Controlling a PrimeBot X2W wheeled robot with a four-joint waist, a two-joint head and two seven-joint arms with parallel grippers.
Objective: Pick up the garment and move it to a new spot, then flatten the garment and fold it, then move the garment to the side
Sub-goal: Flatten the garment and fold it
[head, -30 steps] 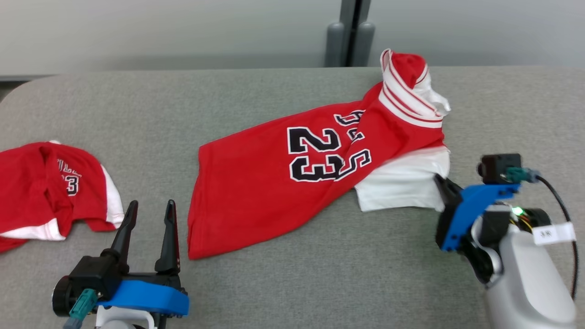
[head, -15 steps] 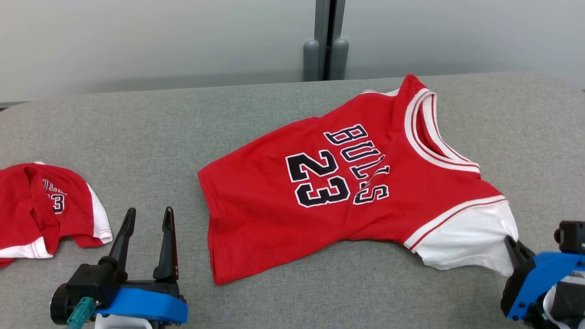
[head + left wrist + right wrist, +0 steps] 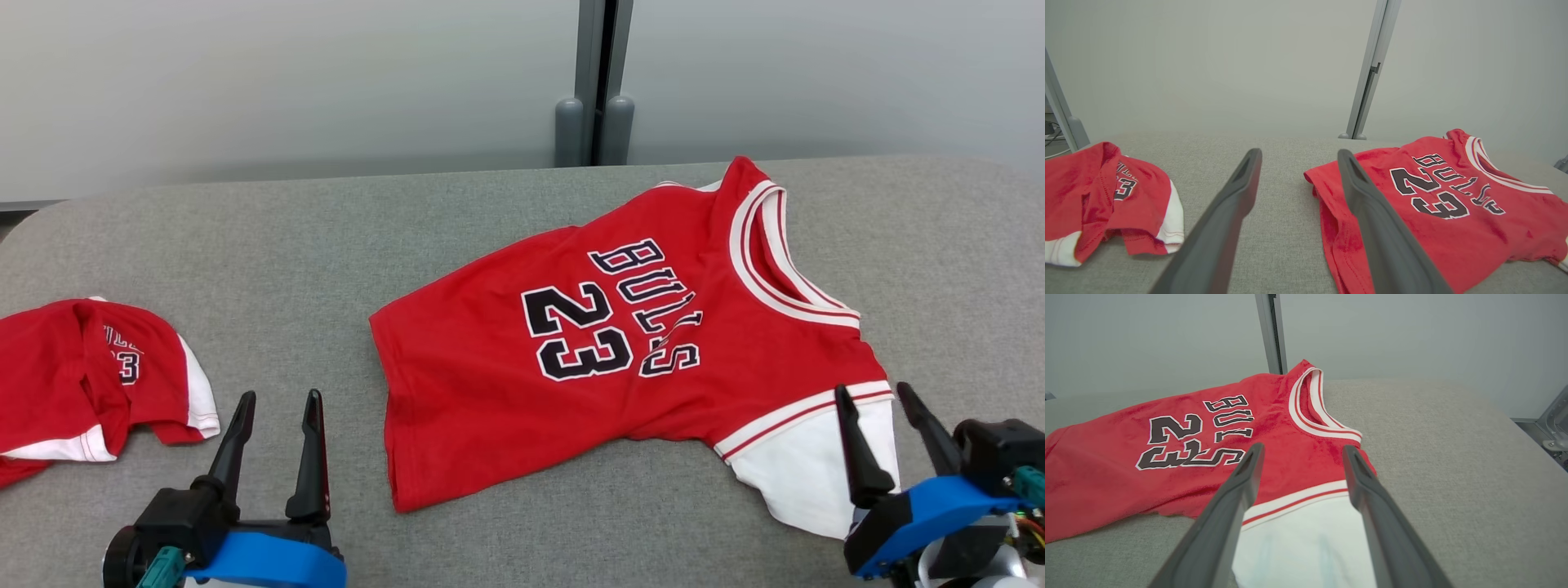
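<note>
The red Bulls 23 jersey lies print-up on the grey padded table, right of centre and set at a slant. Its collar points to the far right and its hem faces our left gripper. Both grippers stand wide apart and hold nothing. The right gripper has its fingers either side of the white sleeve; we cannot tell whether the tips touch the cloth.

The nearest risk, as we judge it, is that sleeve. If the right arm draws away low, a fingertip may catch the fabric and drag the sleeve, and the shoulder with it, out of the spread shape.

We see one sleeve only. The far one is hidden, perhaps tucked beneath the body, and a fold made over it would trap a lump.

The cloth rumples along the hem and near the lower side seam. If we fold before smoothing these, the creases stay in.

Because the jersey sits skewed to both arms, a fold taken square to us would run crooked across the print.

A pinch at an edge may lift only the top layer and leave the back behind.

A second red jersey lies crumpled at far left, apart from the first. A wide sweep by the left gripper could snag it.
</note>
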